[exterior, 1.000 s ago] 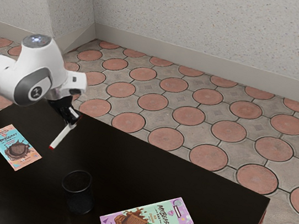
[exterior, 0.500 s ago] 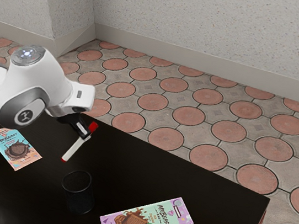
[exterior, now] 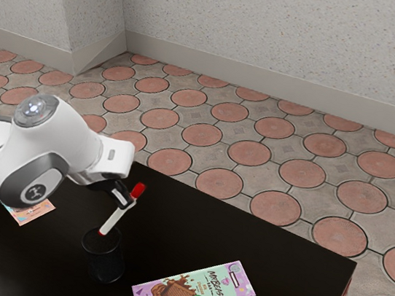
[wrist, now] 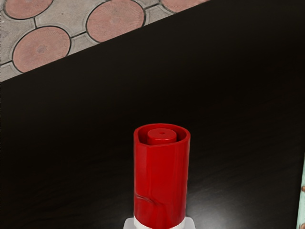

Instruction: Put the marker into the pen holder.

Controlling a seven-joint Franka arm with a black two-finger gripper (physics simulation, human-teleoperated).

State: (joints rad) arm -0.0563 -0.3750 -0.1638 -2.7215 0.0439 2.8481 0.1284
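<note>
The tool (exterior: 127, 200), pinching the marker (exterior: 112, 218) between its fingers, has brought it over to the mouth of the holder (exterior: 105, 266), still tilted, so the carry looks nearly finished, leaving probably some straightening, lowering and release.
</note>
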